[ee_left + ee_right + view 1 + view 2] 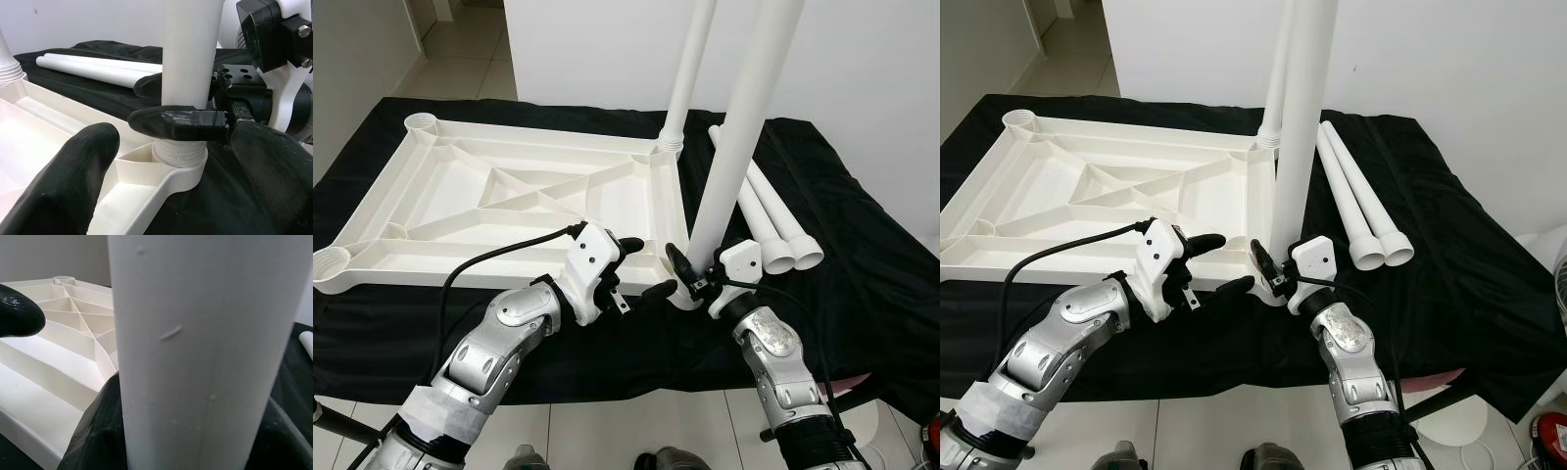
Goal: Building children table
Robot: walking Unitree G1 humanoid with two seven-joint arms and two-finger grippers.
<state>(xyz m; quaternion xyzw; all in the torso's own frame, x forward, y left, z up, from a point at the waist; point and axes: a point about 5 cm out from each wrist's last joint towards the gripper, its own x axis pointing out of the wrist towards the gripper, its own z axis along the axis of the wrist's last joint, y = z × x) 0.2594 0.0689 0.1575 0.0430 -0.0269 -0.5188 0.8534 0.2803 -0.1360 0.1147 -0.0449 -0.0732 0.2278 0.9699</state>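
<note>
At the near right corner socket (178, 159) of the upturned table top (470, 201), I have the leg (744, 127) standing upright, its threaded end seated in the socket. My right gripper (687, 277) clamps this leg just above the threads; my left gripper (636, 269), fingers spread and holding nothing, rests just beside the corner, above the frame rim. To do this step well, I judge that the leg must stay plumb while I turn it, so the threads do not cross, with the left gripper steadying the top against rotation. Count: one table top; four legs in all, namely one already fitted in the far right corner (690, 73), one in hand, and two lying loose (769, 211) on the black cloth (862, 274); two sockets not yet filled on the left.
</note>
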